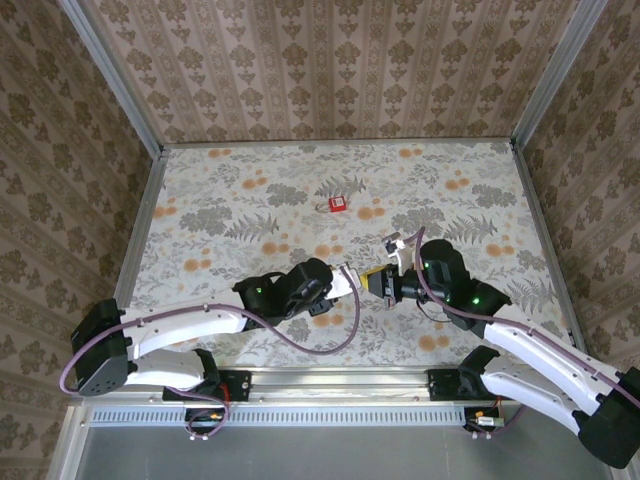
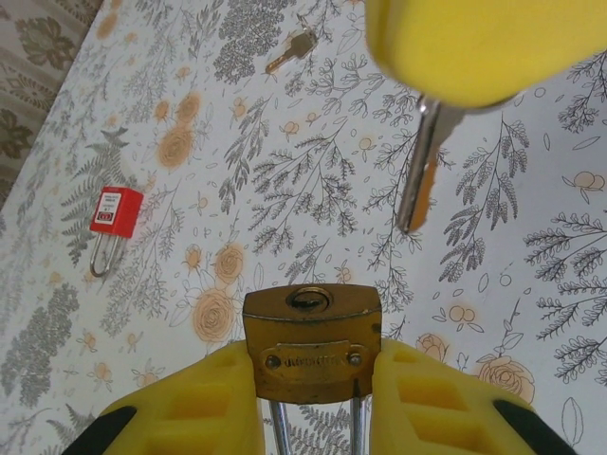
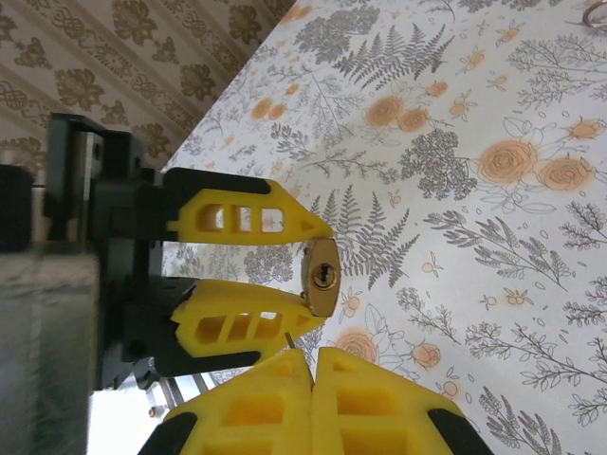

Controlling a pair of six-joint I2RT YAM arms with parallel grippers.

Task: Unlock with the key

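A brass padlock (image 2: pixel 312 346) sits clamped between the yellow fingers of my left gripper (image 2: pixel 313 370), its keyhole (image 2: pixel 309 300) facing away and its shackle pointing back toward the wrist. My right gripper (image 3: pixel 313 358) is shut on a silver key (image 2: pixel 422 161). In the left wrist view the key's tip hangs off to the right of the keyhole, apart from it. The right wrist view shows the padlock (image 3: pixel 321 276) end-on, keyhole toward me, just beyond my fingertips. In the top view both grippers meet near the table's front middle: left (image 1: pixel 347 279), right (image 1: pixel 380 284).
A small red padlock (image 1: pixel 338 205) lies on the floral tabletop further back, also seen at the left in the left wrist view (image 2: pixel 116 210). A spare key (image 2: pixel 292 49) rests on the table behind the right gripper. Patterned walls enclose the table on three sides.
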